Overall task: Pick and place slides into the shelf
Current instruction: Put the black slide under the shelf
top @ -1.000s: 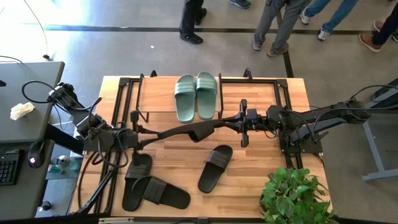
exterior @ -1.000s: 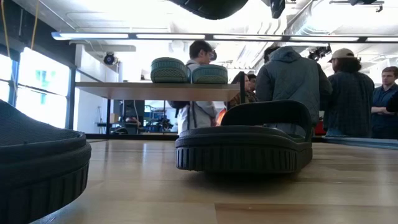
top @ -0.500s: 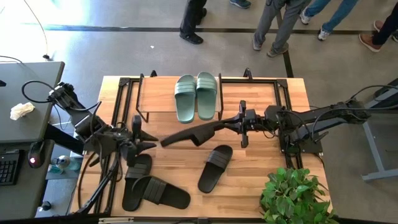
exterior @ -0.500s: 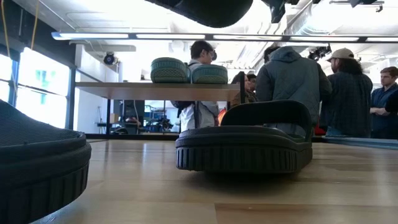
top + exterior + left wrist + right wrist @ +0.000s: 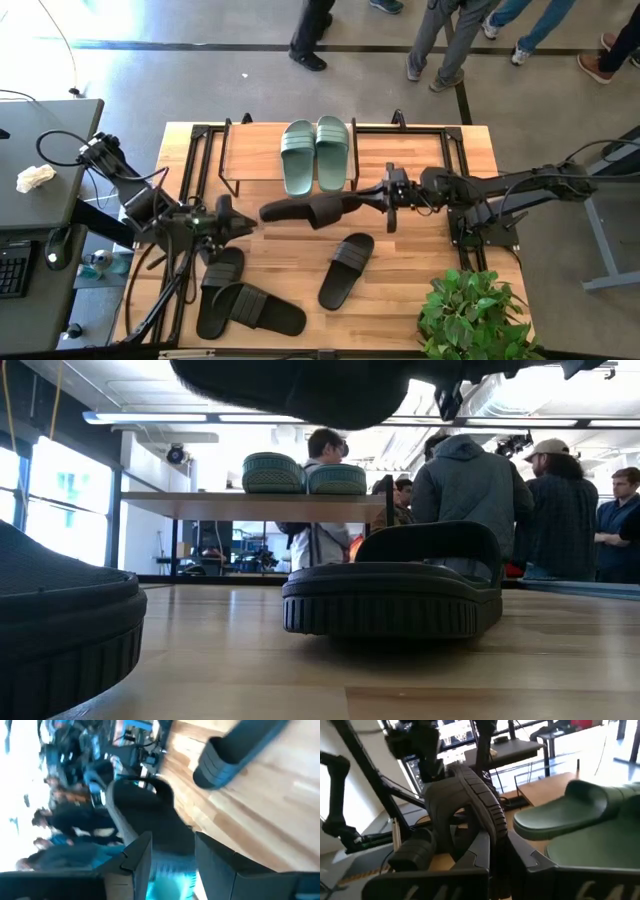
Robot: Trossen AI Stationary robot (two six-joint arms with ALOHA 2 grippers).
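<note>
My right gripper [image 5: 380,198] is shut on a black slide [image 5: 315,211] that hangs over the middle of the table, just in front of the shelf [image 5: 250,160]. My left gripper [image 5: 240,222] stands open a little to the left of the slide's free end [image 5: 266,212], with nothing between its fingers [image 5: 137,857]. A sage-green pair [image 5: 316,155] rests sole-down on the shelf's plank. Another black slide [image 5: 346,270] lies flat on the table at near centre. Two more black slides [image 5: 240,300] lie overlapping at the near left. My right gripper pinches one end of the black slide's sole [image 5: 492,827] between its two fingers. The fingers come level from the table's right side and lie along the slide. The slide is lifted clear of the table and sticks out toward the left arm, turned partly on edge.
A potted plant [image 5: 470,315] stands at the table's near right corner. Black metal frames [image 5: 195,170] run along both sides of the table. A grey side table [image 5: 40,170] is at the left. People stand beyond the far edge [image 5: 440,40].
My left gripper has let go of the black slide's left end, opened and rolled about its axis. The slide stays lifted in my right gripper alone and has rolled, now showing a broader face from above.
</note>
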